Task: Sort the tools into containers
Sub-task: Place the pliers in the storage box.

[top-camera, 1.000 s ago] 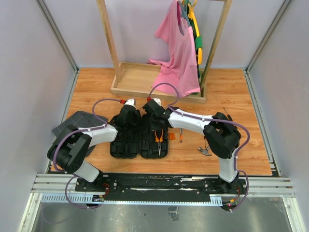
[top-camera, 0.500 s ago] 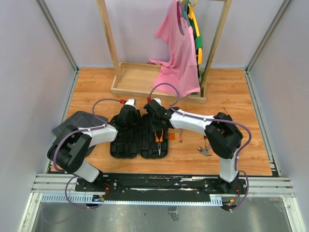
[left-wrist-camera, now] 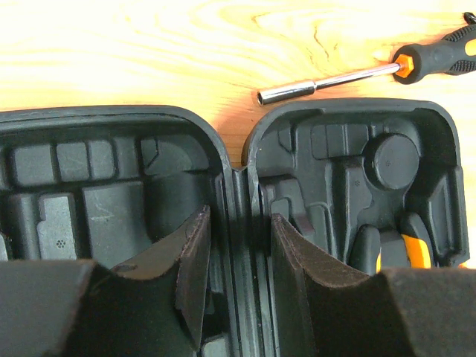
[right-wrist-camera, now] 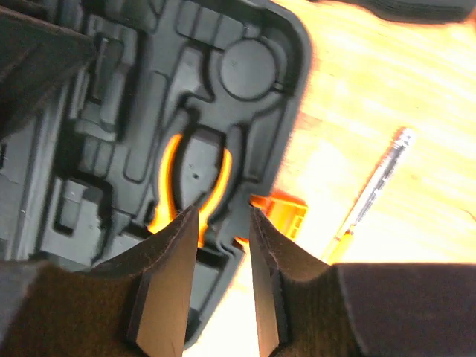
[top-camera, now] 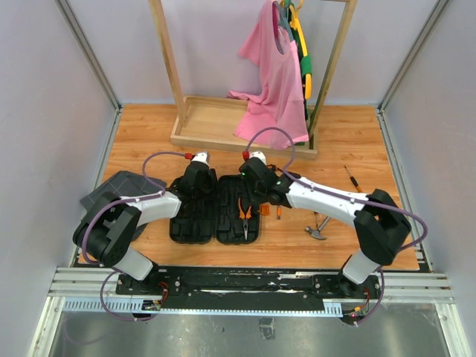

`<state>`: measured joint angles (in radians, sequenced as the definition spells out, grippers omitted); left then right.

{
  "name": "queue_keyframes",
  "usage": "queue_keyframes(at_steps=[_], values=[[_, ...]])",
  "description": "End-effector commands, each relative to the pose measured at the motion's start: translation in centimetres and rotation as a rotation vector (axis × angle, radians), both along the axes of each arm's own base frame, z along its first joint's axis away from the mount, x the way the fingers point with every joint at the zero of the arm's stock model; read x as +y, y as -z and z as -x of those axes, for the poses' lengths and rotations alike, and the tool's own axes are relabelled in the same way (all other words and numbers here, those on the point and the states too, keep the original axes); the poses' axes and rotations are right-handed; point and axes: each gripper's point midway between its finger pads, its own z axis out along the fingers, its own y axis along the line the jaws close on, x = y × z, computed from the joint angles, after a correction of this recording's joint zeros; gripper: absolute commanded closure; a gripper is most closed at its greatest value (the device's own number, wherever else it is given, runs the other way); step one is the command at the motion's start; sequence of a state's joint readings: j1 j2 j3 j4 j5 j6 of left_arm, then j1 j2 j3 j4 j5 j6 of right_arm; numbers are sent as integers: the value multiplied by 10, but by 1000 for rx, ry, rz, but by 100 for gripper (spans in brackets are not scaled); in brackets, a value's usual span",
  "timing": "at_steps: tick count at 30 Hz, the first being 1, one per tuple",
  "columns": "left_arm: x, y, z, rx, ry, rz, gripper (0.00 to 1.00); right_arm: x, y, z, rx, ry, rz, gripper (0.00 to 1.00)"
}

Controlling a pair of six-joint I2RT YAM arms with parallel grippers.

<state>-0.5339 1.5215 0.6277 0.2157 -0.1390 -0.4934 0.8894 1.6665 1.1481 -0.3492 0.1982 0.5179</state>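
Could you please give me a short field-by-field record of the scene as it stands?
tool case: open flat on the table
pliers: seated in its right half
left end effector: jaws apart astride the case's hinge, grip unclear
right end effector: open, empty, over the pliers
loose right of case: hammer, near screwdriver, far screwdriver

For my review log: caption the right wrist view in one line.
Open right claw above the tool case, pliers in their slot, screwdriver on the wood beside.
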Motion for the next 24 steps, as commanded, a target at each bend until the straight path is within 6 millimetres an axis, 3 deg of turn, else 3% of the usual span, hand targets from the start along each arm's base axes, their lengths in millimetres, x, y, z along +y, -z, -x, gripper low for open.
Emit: queue_keyframes(at_steps=[1, 9, 16, 24], values=[[13, 24, 15, 75, 7, -74, 66, -42, -10, 1, -96, 90, 79, 63], [10, 19, 18, 75, 18, -45, 66, -92, -19, 6, -155, 218, 70, 53], [9, 26, 24, 131, -52, 11, 70, -116, -20, 16, -150, 262, 37, 49], [13, 16, 24, 123, -208, 30, 76, -144, -24, 23, -173, 313, 4, 47]])
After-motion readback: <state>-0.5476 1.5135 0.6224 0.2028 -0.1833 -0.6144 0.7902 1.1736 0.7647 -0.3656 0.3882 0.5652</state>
